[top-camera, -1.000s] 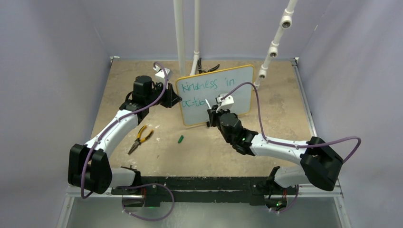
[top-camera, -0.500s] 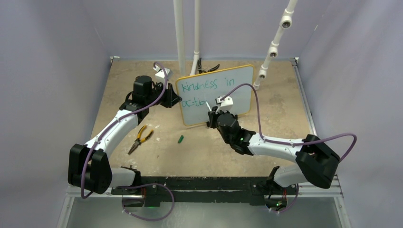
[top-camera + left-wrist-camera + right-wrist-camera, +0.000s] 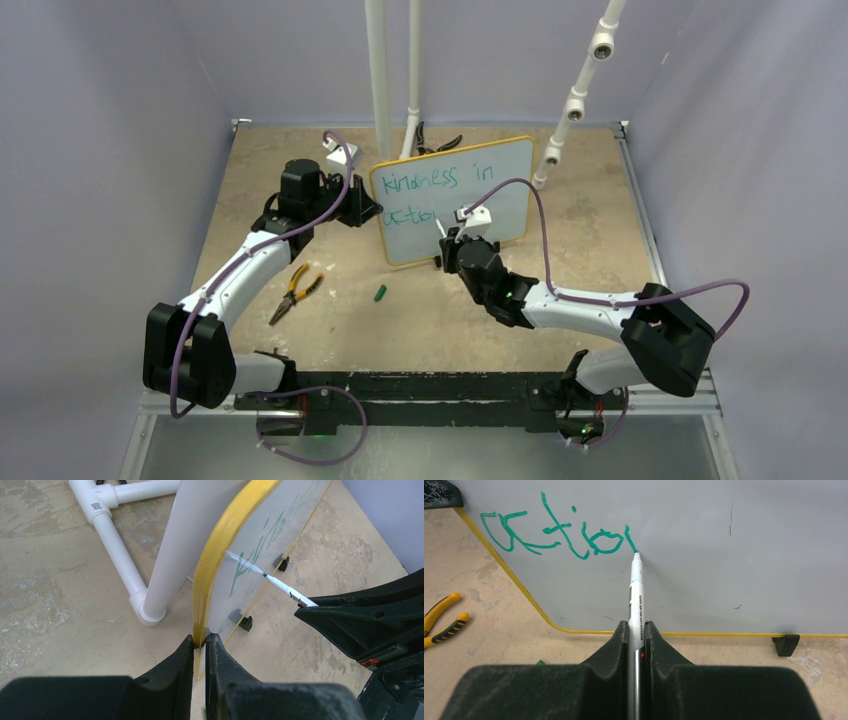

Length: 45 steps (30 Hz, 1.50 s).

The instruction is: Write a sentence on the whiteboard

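The whiteboard (image 3: 500, 185) with a yellow frame stands tilted at the table's middle back. It bears the sentence (image 3: 438, 180) in teal: "kindness in" above, "actio" with a fresh stroke below (image 3: 556, 532). My left gripper (image 3: 200, 641) is shut on the board's left frame edge (image 3: 215, 555). My right gripper (image 3: 637, 627) is shut on a white marker pen (image 3: 636, 600), whose tip touches the board just right of the last letter. The pen also shows in the left wrist view (image 3: 270, 580) and in the top view (image 3: 441, 229).
Yellow-handled pliers (image 3: 293, 290) lie left of centre, also in the right wrist view (image 3: 441, 620). A green pen cap (image 3: 380, 293) lies in front of the board. White pipe stands (image 3: 380, 70) and black pliers (image 3: 437, 143) are behind the board. White pipe base (image 3: 120, 555) beside the board.
My right gripper has shifted slightly right and down along the lower line with the pen, adding strokes after "actio". The left arm and the board have not moved.
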Motion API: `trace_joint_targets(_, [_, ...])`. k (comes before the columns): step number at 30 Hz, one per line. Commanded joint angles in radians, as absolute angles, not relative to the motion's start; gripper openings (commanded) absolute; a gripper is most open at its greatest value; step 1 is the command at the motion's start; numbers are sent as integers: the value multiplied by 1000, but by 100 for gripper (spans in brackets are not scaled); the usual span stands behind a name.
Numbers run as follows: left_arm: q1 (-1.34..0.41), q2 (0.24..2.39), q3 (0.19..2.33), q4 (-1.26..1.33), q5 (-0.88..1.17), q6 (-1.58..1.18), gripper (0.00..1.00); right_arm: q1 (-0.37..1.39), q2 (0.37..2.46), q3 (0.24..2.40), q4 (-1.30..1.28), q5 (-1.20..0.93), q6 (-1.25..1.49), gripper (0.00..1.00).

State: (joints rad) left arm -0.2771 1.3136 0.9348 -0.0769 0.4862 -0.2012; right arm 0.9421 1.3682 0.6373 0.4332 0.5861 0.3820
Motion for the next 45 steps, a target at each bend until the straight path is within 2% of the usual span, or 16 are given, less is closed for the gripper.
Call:
trace_joint_targets(1, [-272, 1312, 942, -48, 442, -215, 0, 936, 1352, 659, 484, 623, 358, 0])
trace_joint_targets(19, [-272, 1314, 943, -49, 440, -215, 0, 936, 1351, 681, 544, 623, 293, 0])
trace_joint_targets(45, [-272, 1312, 943, -51, 441, -214, 0, 920, 1338, 659, 472, 704, 355, 0])
